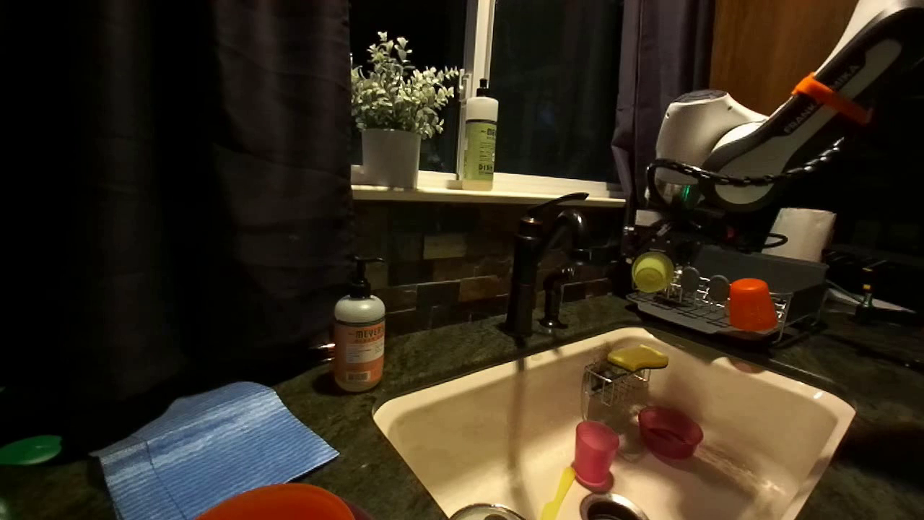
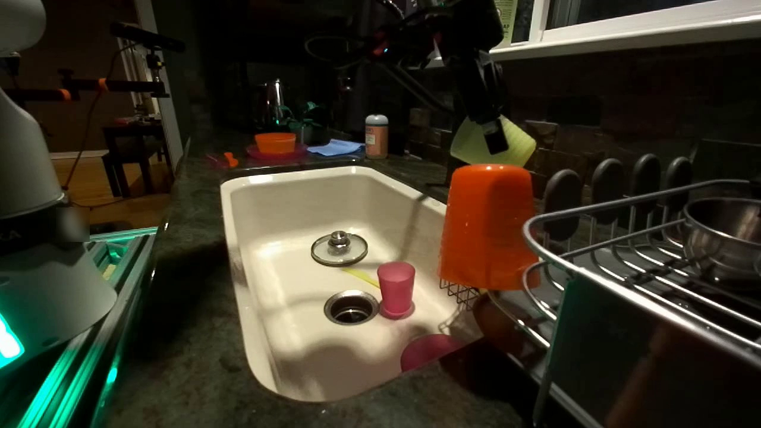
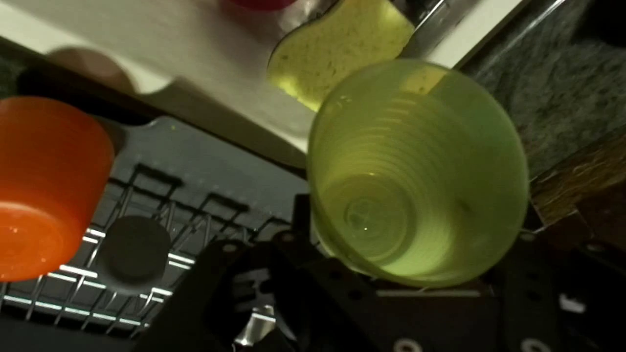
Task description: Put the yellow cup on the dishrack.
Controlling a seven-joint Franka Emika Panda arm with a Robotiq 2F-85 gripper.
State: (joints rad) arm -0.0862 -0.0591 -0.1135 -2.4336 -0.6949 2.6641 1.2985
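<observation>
The yellow cup (image 3: 420,176) is tipped on its side between the fingers of my gripper (image 3: 415,230), its mouth facing the wrist camera. Dark finger parts press against both sides of it. In an exterior view, the cup (image 1: 652,272) appears at the faucet end of the dishrack (image 1: 682,319), level with the wire prongs. From another angle the same cup (image 2: 517,145) shows behind the orange cup, with a fingertip (image 2: 494,139) on its near side. Whether it touches the rack, I cannot tell. The wrist view has the rack's grey tray (image 3: 205,161) left of the cup.
An orange cup (image 2: 487,226) stands upside down at the rack's sink-side edge. A metal bowl (image 2: 722,238) sits in the rack. Near the gripper rises the dark faucet (image 1: 525,282). The sink (image 1: 462,397) holds a pink cup (image 1: 596,448), a red bowl (image 1: 670,433) and a sponge (image 1: 639,357) on a caddy.
</observation>
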